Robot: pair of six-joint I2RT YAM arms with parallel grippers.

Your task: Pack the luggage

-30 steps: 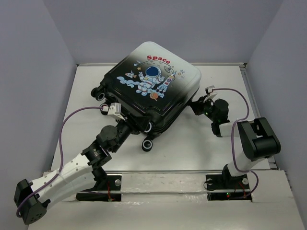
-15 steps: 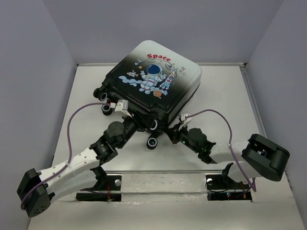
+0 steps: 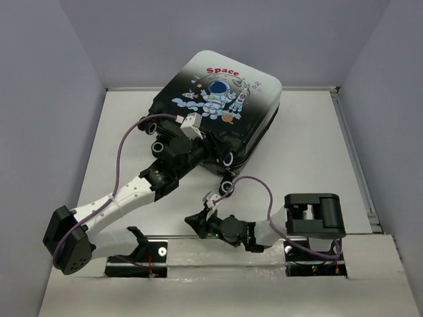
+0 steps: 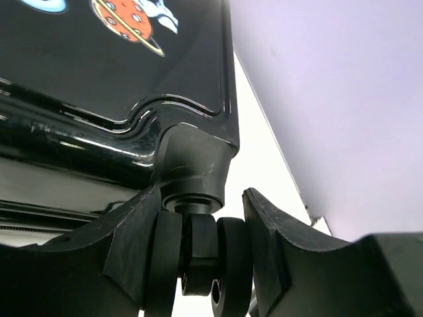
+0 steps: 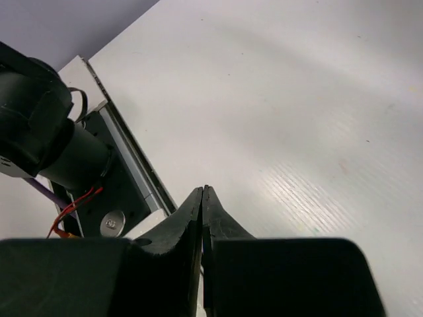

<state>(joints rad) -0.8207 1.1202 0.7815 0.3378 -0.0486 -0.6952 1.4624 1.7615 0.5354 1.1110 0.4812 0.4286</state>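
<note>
The luggage (image 3: 218, 99), a black-to-silver hard shell with an astronaut and red "Space" print, stands tilted at the back of the table with its printed face up. My left gripper (image 3: 217, 156) reaches under its near edge. In the left wrist view the left gripper (image 4: 201, 257) is shut on a black caster wheel (image 4: 232, 264), one finger (image 4: 132, 244) pressed on each side, below the glossy luggage shell (image 4: 99, 66). My right gripper (image 3: 192, 223) lies low by the table's front edge, pointing left. In the right wrist view the right gripper (image 5: 203, 197) is shut on nothing.
Other black wheels (image 3: 153, 127) (image 3: 227, 187) stick out from the luggage's near side. The white table (image 3: 310, 152) is boxed in by grey walls. A metal rail (image 3: 218, 239) runs along the front edge by the arm bases. A purple cable (image 3: 122, 165) loops off the left arm.
The luggage has been pushed back and to the right with my left gripper on its wheel. My right arm swung from the luggage's right side down to the front edge.
</note>
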